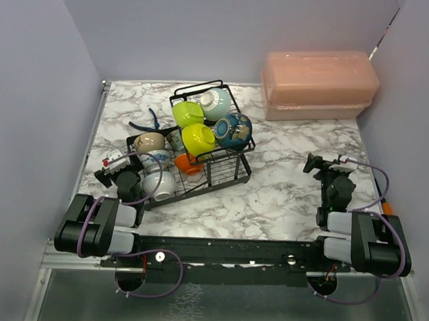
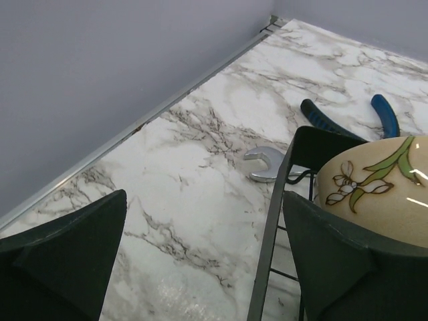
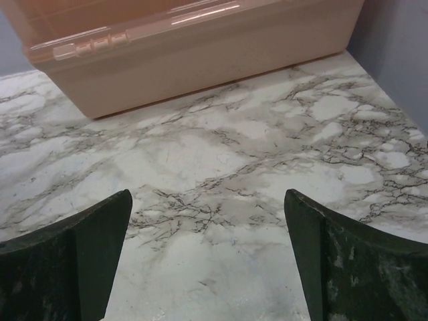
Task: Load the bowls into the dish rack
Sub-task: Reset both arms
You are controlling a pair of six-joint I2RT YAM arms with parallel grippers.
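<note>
My marble bench (image 1: 291, 191) is white, veined grey. The wire dish rack (image 1: 224, 176) is black. It carries yellow-green bowls (image 1: 198, 139), a blue-patterned bowl (image 1: 234, 130) and a beige bowl (image 2: 381, 197) painted with a white flower on green stems. The lidded plastic box (image 1: 319, 83) is pink.

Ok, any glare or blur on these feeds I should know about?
Top view: even light, sharp, small highlights on the bowls. Left wrist: glare streak on the beige bowl, near fingers dark and soft. Right wrist: glare on the box lid, table crisp.
</note>
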